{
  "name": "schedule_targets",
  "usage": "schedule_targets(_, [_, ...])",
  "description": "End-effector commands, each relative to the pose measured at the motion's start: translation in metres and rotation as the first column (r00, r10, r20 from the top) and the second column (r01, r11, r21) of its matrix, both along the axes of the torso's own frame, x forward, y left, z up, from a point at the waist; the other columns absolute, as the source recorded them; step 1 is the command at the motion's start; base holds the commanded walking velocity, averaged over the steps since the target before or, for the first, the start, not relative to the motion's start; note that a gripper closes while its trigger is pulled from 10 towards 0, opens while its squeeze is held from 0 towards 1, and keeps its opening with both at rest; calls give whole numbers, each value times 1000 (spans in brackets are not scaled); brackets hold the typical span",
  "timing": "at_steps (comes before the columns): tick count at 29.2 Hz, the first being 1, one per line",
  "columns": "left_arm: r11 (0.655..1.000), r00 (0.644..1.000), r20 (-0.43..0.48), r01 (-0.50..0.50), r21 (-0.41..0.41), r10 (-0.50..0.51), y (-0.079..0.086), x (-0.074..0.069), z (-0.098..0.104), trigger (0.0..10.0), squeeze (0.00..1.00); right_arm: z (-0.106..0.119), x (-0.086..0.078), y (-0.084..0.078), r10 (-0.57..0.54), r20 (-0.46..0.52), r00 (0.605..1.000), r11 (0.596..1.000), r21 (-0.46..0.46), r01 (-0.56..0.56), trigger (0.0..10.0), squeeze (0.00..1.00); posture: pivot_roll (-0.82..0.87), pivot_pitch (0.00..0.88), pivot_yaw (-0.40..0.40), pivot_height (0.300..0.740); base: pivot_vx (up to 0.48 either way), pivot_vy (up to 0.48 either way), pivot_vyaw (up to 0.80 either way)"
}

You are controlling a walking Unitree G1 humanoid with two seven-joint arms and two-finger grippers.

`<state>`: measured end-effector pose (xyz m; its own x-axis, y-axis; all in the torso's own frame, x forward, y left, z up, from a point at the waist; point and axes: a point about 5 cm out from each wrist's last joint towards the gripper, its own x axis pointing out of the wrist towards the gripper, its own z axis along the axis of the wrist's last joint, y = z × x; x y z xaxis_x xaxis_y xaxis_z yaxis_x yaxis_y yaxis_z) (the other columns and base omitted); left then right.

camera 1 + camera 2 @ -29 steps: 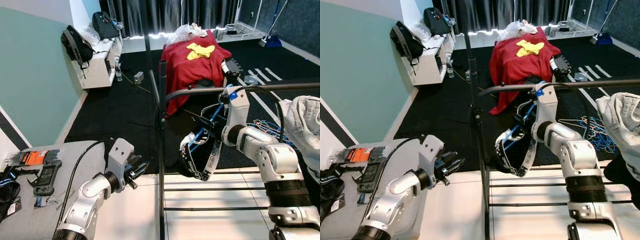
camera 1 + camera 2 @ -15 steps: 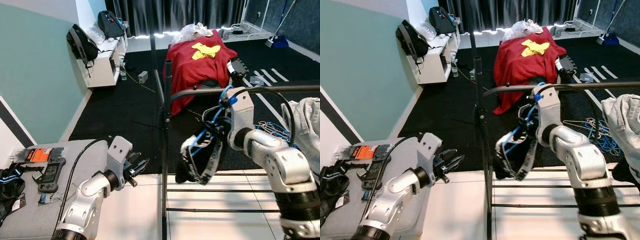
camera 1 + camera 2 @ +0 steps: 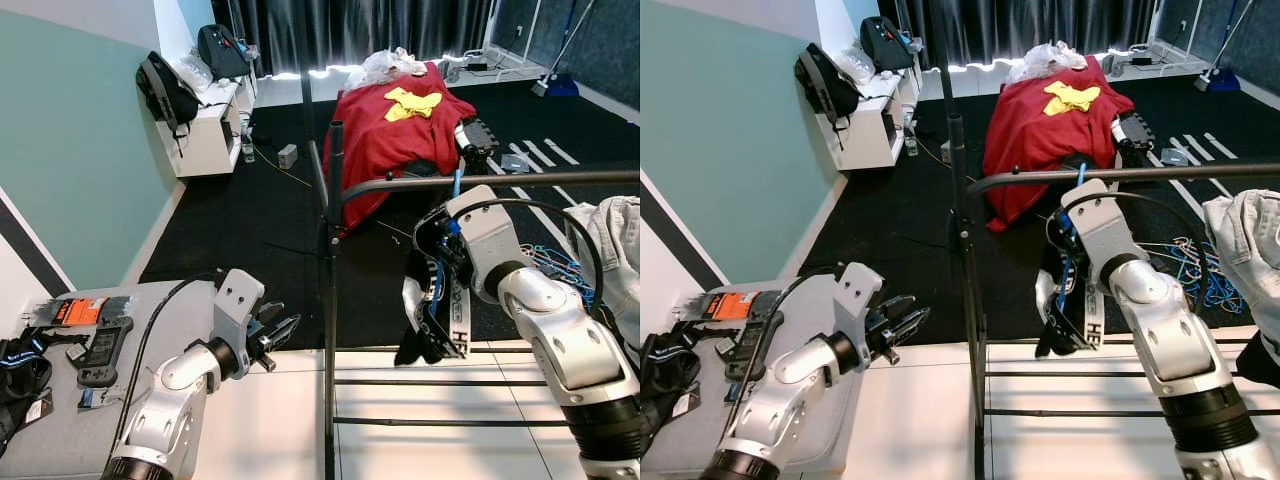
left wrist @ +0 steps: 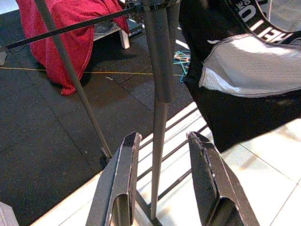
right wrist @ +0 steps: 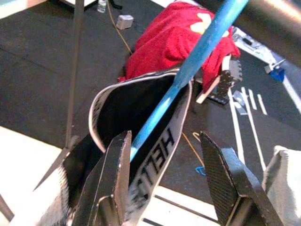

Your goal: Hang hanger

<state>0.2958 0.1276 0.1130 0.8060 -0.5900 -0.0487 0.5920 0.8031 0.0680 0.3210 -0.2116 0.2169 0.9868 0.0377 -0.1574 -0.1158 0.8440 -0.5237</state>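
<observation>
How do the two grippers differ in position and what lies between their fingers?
The right gripper is up at the rack bar with the blue hanger between its spread fingers; the left gripper is low beside the rack post, its fingers around nothing. Both are open.

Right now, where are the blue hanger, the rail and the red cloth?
blue hanger (image 5: 188,70), right wrist view, on its blue bar.
rail (image 3: 520,180), left eye view, mid-length of the bar.
red cloth (image 3: 385,135), left eye view, its draped front.
</observation>
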Motion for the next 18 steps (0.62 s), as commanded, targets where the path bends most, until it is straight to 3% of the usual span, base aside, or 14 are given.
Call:
schedule_targets(1, [1000,1000,-1,-4,-2,4,4,0,1,10000,0,1,-2,5,15,26,1000,1000,-26,-14,10000,0,-128,8,74,740,0,0,0])
schedule_targets(3, [1000,1000,7,-6,-16,6,4,-1,2,10000,0,4,-4,7,6,72,997,999,-32,-3,10000,0,-126,11,70,740,0,0,0])
schedule_targets(7, [998,1000,27,-8,-63,10,6,-6,6,10000,0,-6,-19,24,34,129,991,993,112,-48,10000,0,-115,20,66,740,0,0,0])
schedule_targets(9, [997,998,28,-50,-64,52,11,-5,5,10000,0,-10,-27,30,52,151,987,988,134,-72,10000,0,-115,24,68,740,0,0,0])
schedule_targets(18, [986,990,33,-132,-105,136,21,-5,8,10000,0,-10,-46,34,41,223,974,989,129,-71,10000,0,-117,28,68,740,0,0,0])
